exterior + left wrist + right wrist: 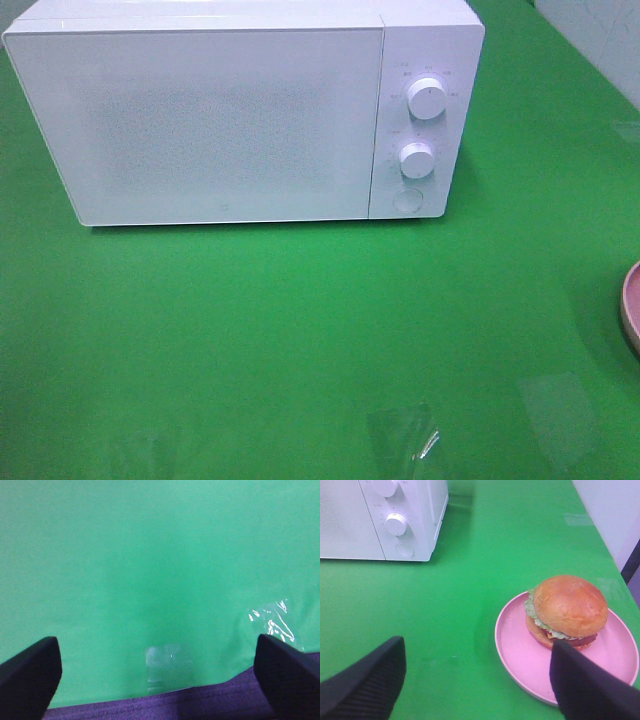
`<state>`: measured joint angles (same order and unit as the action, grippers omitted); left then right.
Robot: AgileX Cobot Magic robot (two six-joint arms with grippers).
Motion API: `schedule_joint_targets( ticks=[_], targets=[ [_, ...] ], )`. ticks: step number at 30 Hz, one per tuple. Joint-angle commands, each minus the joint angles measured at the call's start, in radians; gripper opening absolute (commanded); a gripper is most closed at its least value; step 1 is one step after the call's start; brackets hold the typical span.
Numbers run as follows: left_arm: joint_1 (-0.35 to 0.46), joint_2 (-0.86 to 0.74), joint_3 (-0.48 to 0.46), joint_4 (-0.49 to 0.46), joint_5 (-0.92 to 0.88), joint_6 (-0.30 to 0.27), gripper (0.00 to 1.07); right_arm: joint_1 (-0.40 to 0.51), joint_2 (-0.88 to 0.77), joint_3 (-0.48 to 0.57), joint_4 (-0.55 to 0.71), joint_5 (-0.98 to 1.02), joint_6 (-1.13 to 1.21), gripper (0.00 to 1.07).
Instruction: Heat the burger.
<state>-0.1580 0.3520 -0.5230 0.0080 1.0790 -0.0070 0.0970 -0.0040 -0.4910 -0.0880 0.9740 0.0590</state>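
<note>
The burger (567, 610), golden-brown bun over green lettuce, sits on a pink plate (520, 655); in the exterior high view only the plate's rim (631, 305) shows at the right edge. A white microwave (240, 110) stands at the back with its door shut and two knobs (427, 98) on its right panel. My right gripper (477, 680) hangs open above the cloth, one finger (585, 685) over the plate's near edge, short of the burger. My left gripper (155, 670) is open over bare green cloth near the table's front edge.
A green cloth (300, 330) covers the table. Patches of clear tape (405, 435) glint near the front edge. A round button (406, 200) sits below the microwave's knobs. A pale wall (615, 515) borders the table's right side.
</note>
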Motion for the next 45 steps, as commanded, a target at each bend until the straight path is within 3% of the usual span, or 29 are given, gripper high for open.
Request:
schedule_joint_targets(
  ticks=[1, 8, 12, 20, 45],
  targets=[
    [0.005, -0.040, 0.005, -0.008, -0.012, -0.003, 0.99, -0.003, -0.027, 0.000, -0.003, -0.011, -0.010, 0.76],
    [0.036, -0.153, 0.005, -0.021, -0.012, 0.000, 0.99, -0.003, -0.027, 0.000, -0.003, -0.011, -0.010, 0.76],
    [0.164, -0.270, 0.005, -0.021, -0.012, 0.000, 0.99, -0.003, -0.027, 0.000, -0.003, -0.011, -0.010, 0.76],
    [0.253, -0.382, 0.006, -0.031, -0.012, -0.003, 0.99, -0.003, -0.027, 0.000, -0.003, -0.011, -0.010, 0.76],
    [0.254, -0.381, 0.006, -0.044, -0.012, -0.004, 0.99, -0.003, -0.027, 0.000, -0.003, -0.011, -0.010, 0.76]
  ],
)
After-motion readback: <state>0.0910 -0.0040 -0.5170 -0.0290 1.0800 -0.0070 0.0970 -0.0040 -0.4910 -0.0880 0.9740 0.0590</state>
